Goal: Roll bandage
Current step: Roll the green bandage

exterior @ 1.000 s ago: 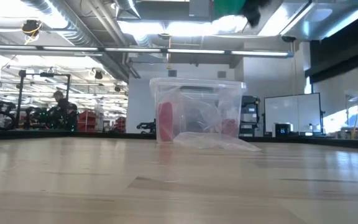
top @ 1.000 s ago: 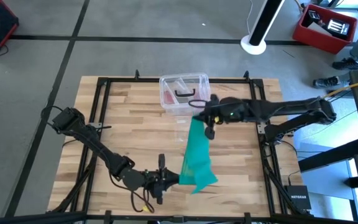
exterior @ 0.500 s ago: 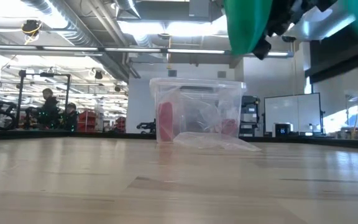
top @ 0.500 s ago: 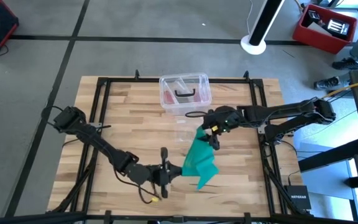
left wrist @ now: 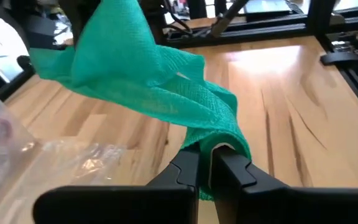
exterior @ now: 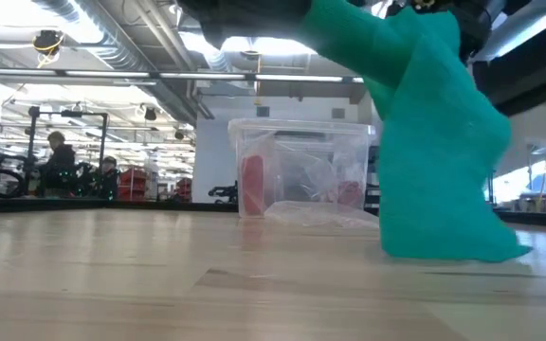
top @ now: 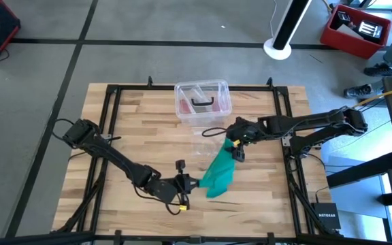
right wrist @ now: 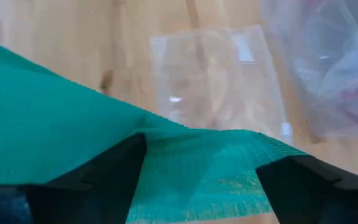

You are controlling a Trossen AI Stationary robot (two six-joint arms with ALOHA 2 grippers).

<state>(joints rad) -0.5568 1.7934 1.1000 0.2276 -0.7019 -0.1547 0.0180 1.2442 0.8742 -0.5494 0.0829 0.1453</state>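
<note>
the left gripper (left wrist: 205,163) has its fingers clenched on one end of the bandage (top: 218,174) near the tabletop's (top: 135,129) front edge – the right gripper (top: 237,148), fingers spread wide, has the other end draped between them, lifted off the wood – the teal strip sags between them, in front of the clear plastic box (top: 203,101) at the back edge

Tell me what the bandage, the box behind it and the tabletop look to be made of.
Bandage: soft teal woven or knit fabric, matte; an open mesh weave shows, and it drapes and folds.
Box: clear, glossy, thin plastic, probably; you can see through its walls to pinkish contents.
Tabletop: pale wood planks with visible grain and seams, smooth, slightly sheened finish, likely butcher block.
</note>
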